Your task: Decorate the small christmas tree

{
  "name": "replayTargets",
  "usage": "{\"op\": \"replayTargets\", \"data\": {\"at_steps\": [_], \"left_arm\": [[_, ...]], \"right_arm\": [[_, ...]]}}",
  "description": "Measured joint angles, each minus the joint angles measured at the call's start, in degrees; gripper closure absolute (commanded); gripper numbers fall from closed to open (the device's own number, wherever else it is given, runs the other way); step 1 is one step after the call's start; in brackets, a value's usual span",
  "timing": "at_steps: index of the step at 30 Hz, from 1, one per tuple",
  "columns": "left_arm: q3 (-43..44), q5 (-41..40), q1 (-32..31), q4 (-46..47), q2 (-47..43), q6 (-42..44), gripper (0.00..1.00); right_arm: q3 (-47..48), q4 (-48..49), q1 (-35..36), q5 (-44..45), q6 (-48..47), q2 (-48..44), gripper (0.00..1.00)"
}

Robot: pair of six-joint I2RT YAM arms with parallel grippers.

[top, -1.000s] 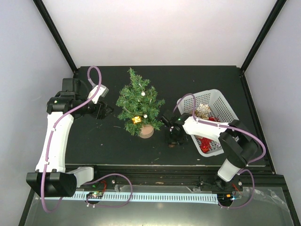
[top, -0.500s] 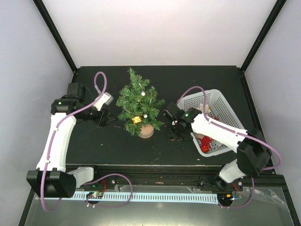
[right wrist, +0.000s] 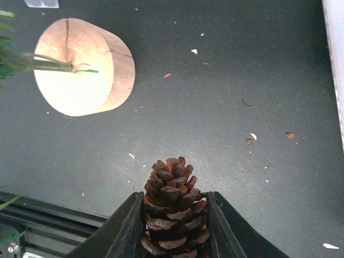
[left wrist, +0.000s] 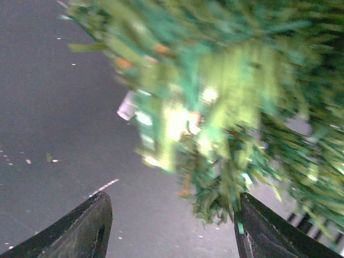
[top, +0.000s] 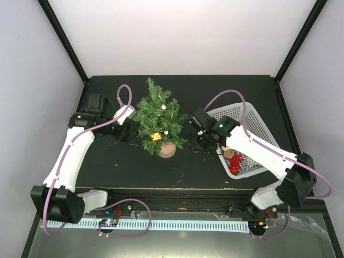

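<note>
Left claw (left wrist: 172, 210): spread wide, nothing between the fingers, hovering over the dark worktop (top: 226, 91).
Tree (left wrist: 231, 91): right in front of the left claw and badly blurred, its branches cover the upper right of the wrist view. The lowest twigs hang just beside one finger; touching or not, I can't tell.
Right claw (right wrist: 174, 200): pinching a pine cone (right wrist: 172, 180), one finger on each flank, and the cone's tip pokes out ahead.
Stump (right wrist: 80, 67): ahead of the right claw and off to the left in its wrist view, sitting on the worktop well apart from the cone.
From above: the tree stands between the two claws, the left claw at one flank of the branches and the right claw near the other.
Ornaments: a gold gift box (top: 156, 137) and small white balls (top: 163, 107) hang in the branches.
Basket (top: 258, 121): white mesh, behind the right claw and under its arm, with red bits inside.
</note>
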Motion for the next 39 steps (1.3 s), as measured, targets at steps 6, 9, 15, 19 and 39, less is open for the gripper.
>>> {"op": "replayTargets", "data": {"at_steps": [6,9,15,19,39], "left_arm": [[0.02,-4.72,0.00,6.10,5.05,-1.81,0.37],[0.39,-6.08,0.00,8.20,8.11,-2.45,0.38],[4.09,-7.30,0.00,10.43,14.23,-3.15,0.38],[8.92,-7.58,-0.04,10.69,17.97,-3.26,0.38],[19.19,-7.69,-0.04,11.21,25.73,-3.21,0.38]], "right_arm": [[1.55,-1.73,0.00,0.00,-0.02,-1.51,0.69],[2.03,-2.69,0.00,0.04,-0.02,-2.19,0.69],[4.50,-4.31,0.00,0.81,-0.04,-4.26,0.69],[6.12,-4.44,0.00,1.03,-0.13,-6.10,0.69],[19.04,1.42,0.72,-2.89,-2.36,-5.14,0.69]]}}
